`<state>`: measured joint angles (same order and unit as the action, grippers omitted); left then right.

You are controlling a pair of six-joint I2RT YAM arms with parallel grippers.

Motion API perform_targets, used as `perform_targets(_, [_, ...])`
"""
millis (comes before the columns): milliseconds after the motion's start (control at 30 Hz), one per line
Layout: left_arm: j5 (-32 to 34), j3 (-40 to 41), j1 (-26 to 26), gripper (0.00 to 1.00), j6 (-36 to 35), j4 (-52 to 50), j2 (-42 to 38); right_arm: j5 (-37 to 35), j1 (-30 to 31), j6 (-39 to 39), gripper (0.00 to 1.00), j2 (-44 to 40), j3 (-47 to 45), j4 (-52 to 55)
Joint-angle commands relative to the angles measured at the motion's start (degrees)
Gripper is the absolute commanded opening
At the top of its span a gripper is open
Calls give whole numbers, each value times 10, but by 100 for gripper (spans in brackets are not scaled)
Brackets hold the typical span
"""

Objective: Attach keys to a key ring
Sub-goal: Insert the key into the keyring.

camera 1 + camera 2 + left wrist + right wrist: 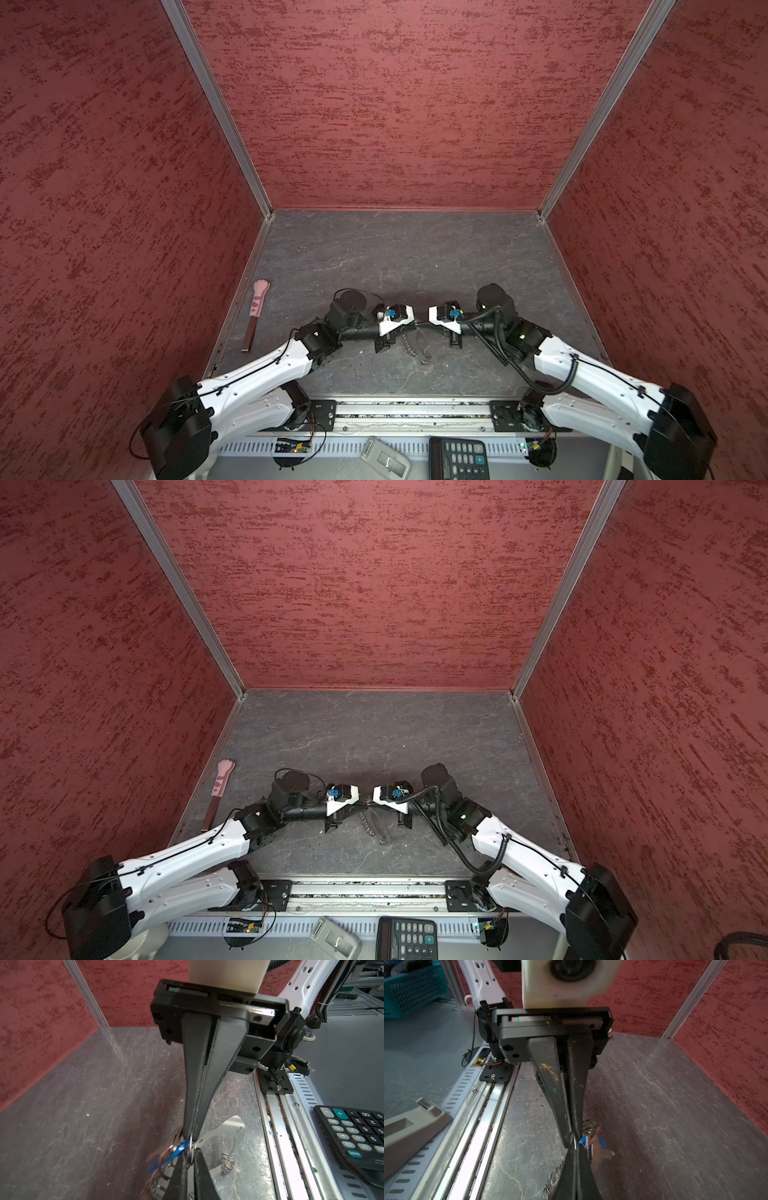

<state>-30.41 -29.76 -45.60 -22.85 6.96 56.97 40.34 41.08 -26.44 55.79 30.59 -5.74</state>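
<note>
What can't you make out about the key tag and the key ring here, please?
key tag: motion-blurred in both wrist views; too small to find in both top views.
key ring: too small in a top view to show whether the tag is threaded on.
What the left gripper and right gripper pinch: hidden at their closed tips.

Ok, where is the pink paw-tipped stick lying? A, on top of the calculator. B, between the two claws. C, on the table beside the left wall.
C: in both top views the pink paw-tipped stick lies flat on the table, right along the left wall.
</note>
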Motion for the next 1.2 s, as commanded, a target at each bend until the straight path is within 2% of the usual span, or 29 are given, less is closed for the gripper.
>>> perform_targets(0, [-11, 10, 13, 15, 18, 40, -8, 55, -5, 49, 0, -14, -12, -107])
perform_targets(167, [-25, 12, 19, 19, 27, 49, -13, 66, -5, 100, 0, -4, -52, -227])
perform_targets(467, [-38, 13, 24, 20, 32, 55, -10, 60, -5, 112, 0, 9, -69, -280])
perform_targets(800, [-50, 14, 31, 6, 44, 62, -6, 32, -4, 153, 0, 57, -109, -400])
perform_targets(1000, [-47, 11, 32, 0, 41, 54, 2, 26, -4, 136, 0, 64, -94, -361])
perform_targets(1100, [-33, 6, 32, 0, 36, 47, 6, 20, -4, 110, 1, 55, -76, -288])
perform_targets(1167, [-25, 2, 31, 0, 30, 37, 11, 10, -4, 85, 7, 41, -56, -215])
